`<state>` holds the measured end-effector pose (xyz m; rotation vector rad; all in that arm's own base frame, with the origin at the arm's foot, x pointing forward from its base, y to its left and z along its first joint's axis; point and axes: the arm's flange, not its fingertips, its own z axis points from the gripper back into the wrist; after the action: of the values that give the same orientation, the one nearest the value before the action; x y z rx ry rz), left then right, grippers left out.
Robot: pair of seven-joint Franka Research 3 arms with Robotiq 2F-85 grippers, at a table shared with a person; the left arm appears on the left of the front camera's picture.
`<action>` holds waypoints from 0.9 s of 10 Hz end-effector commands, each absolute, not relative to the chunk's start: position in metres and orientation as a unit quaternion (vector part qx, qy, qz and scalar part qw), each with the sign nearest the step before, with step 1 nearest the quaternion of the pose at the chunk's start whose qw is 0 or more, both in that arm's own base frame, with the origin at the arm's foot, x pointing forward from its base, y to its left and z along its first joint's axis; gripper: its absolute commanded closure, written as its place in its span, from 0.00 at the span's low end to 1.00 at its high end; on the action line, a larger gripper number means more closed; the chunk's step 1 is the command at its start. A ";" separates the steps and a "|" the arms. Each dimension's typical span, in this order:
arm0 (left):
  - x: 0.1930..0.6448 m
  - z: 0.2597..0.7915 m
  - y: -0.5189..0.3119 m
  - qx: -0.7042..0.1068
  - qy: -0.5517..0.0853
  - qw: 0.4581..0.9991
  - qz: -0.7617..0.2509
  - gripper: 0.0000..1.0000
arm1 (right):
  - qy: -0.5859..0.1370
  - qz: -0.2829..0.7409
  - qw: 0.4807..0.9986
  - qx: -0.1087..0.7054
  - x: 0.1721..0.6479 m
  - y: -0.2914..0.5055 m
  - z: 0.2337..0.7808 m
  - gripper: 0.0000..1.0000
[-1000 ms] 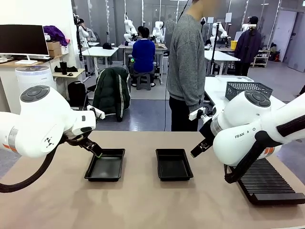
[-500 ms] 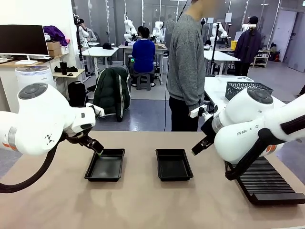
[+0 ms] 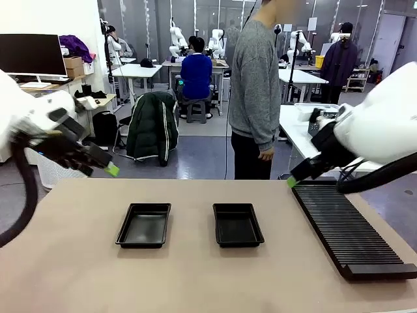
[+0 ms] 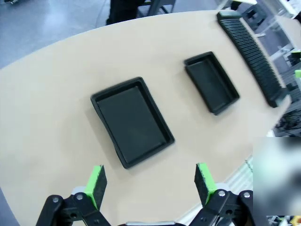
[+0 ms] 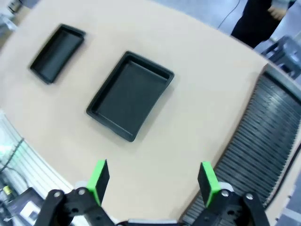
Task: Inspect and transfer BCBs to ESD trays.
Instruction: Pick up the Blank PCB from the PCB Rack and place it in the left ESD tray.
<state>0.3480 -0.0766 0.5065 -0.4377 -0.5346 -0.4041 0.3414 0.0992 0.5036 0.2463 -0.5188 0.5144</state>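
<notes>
The left ESD tray point(image 3: 144, 225) and right ESD tray point(image 3: 238, 224) lie empty at mid-frame, and no boards are in view to transfer. The left gripper point(image 4: 149, 176) and right gripper point(image 5: 153, 179) hover with jaws released, holding nothing.
</notes>
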 end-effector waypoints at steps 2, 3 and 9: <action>0.325 0.530 -0.036 -0.305 -0.247 0.903 -0.177 0.00 | -0.238 0.220 0.921 0.217 0.328 0.044 0.538 0.00; 0.320 0.539 -0.020 -0.351 -0.241 0.888 -0.173 0.00 | -0.230 0.202 0.917 0.257 0.324 0.022 0.543 0.00; 0.326 0.529 0.049 -0.528 -0.175 0.820 -0.133 0.00 | -0.159 0.104 0.859 0.475 0.335 -0.087 0.533 0.00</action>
<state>0.3163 0.0408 0.5332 -1.0771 -0.3957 -0.2974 0.3237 -0.0748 0.5327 0.9180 -0.3750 0.2321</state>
